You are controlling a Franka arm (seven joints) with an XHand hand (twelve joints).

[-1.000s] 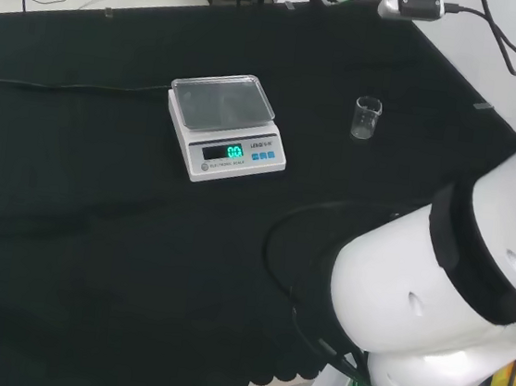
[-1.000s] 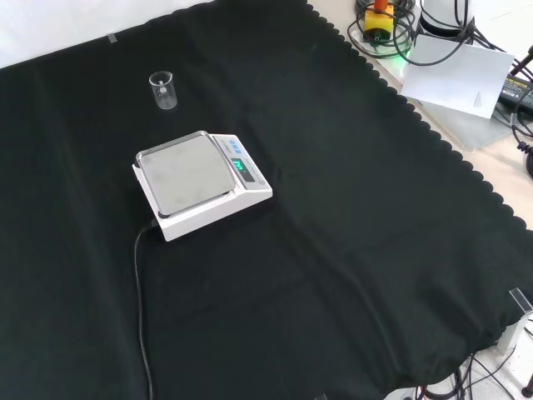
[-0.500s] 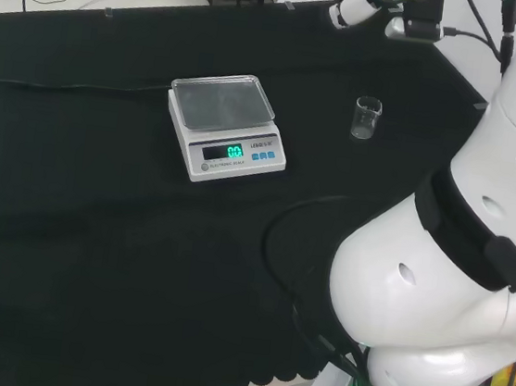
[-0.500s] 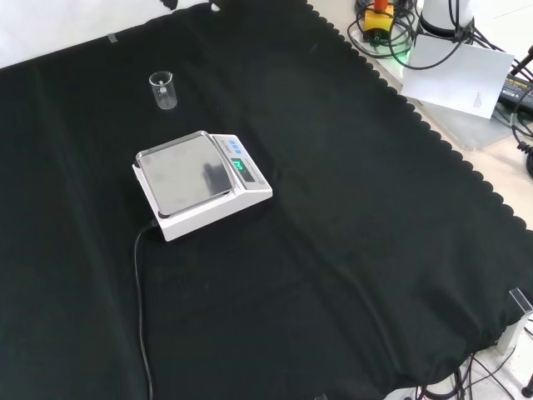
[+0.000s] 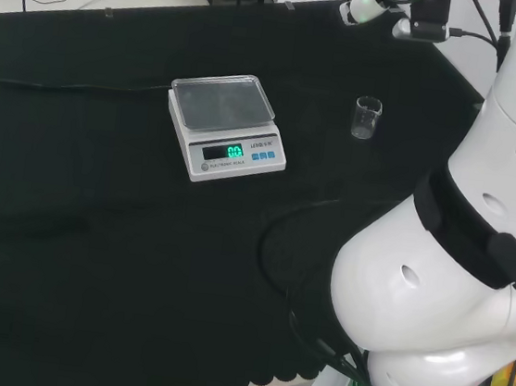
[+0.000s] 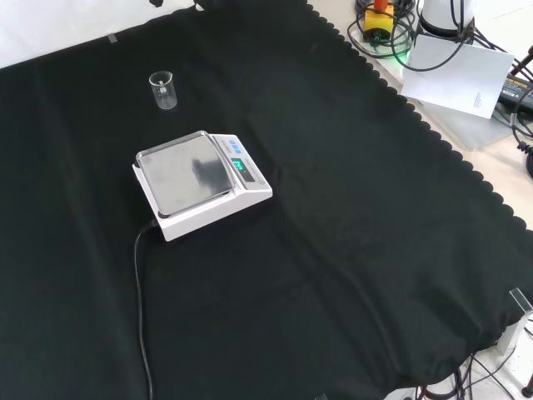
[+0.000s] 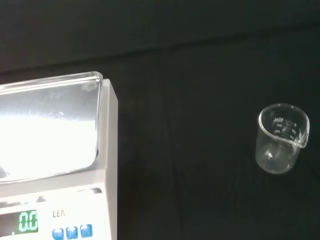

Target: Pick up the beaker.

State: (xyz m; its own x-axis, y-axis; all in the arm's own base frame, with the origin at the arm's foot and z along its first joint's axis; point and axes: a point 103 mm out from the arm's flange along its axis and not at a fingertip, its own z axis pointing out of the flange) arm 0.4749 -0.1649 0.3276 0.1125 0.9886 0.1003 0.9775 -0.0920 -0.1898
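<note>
While looking down from the head camera, spotting the beaker [image 5: 366, 118] straight away: small, clear glass, upright on the black cloth [image 5: 74, 256], mouth up. Nothing touching it. Off to its left in that view, well apart, picking out a white digital scale [image 5: 226, 126] with a shiny steel pan, a lit green display and a row of blue buttons on its front panel.

Over to the front view now. Finding the beaker [image 6: 163, 90] high on the cloth [image 6: 358, 250], farther off than the scale [image 6: 200, 183] and a touch to its left, with a clear strip of cloth between the two. Noting a dark patch mirrored in the pan. Following a black cable [image 6: 140, 317] from the scale's near corner down toward the bottom edge.

Up close from the wrist camera: beaker [image 7: 280, 138] standing alone on the cloth [image 7: 200, 60], pouring lip on the rim, faint printed markings on its wall, see-through all the way down. Beside it, apart, catching one corner of the scale [image 7: 107, 165], pan bright with glare.

Back in the head view, seeing big white arm links [image 5: 451, 299] at the right, with the wrist end [image 5: 368, 2] high at the top, beyond the beaker. As for the hand: cannot tell whether spread or closed. Beaker not yet picked up.
</note>
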